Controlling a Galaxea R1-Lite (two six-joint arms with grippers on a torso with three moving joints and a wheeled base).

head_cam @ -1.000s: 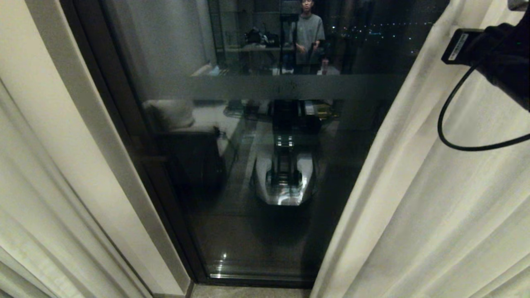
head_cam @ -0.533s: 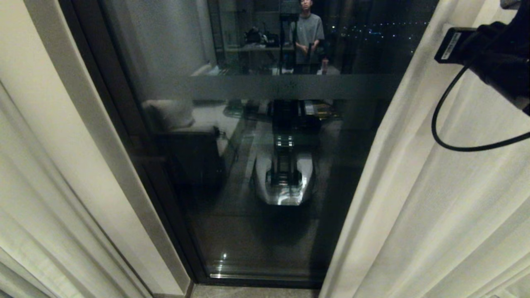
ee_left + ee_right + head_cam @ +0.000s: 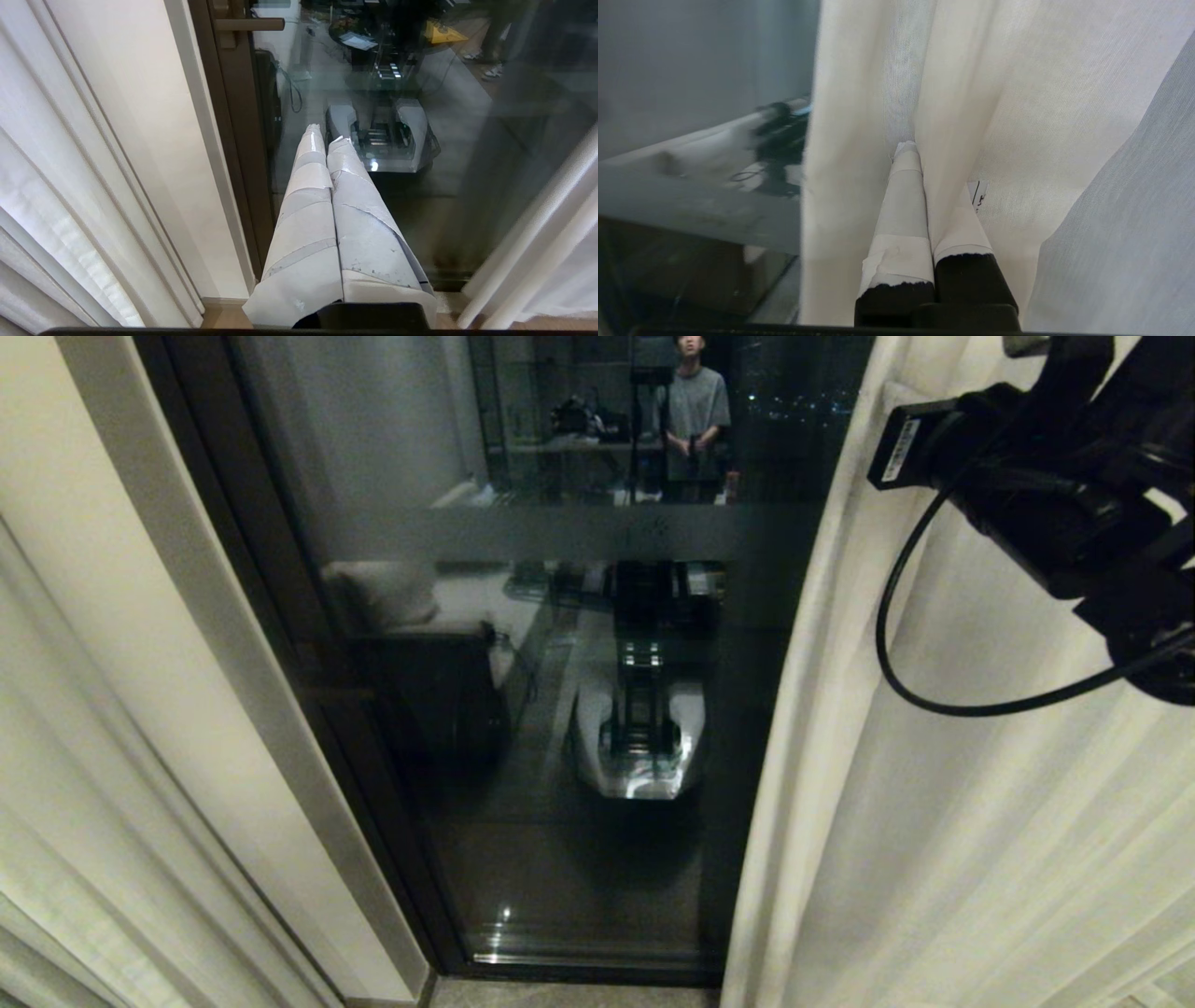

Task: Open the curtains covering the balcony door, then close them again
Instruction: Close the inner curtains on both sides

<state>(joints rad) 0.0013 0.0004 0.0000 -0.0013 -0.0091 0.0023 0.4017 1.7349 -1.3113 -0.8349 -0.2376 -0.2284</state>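
Observation:
The balcony door (image 3: 560,728), dark-framed glass with a frosted band, shows between the two cream curtains. The left curtain (image 3: 56,784) hangs at the far left; the right curtain (image 3: 934,821) covers the right side. My right arm (image 3: 1046,495) reaches in at the upper right, against that panel's inner edge. In the right wrist view my right gripper (image 3: 924,172) is shut on a vertical fold of the right curtain (image 3: 1017,93), and fabric hides part of one finger. My left gripper (image 3: 327,137) is shut and empty, low before the glass (image 3: 467,163).
A cream wall strip (image 3: 159,616) lies between the left curtain and the dark door frame (image 3: 280,616). The door handle (image 3: 250,24) sticks out near the frame. The glass reflects my own base (image 3: 639,737) and a standing person (image 3: 695,411).
My right arm has swung left, drawing the right curtain's edge with it, so the panel covers more of the glass. The left arm has not moved.

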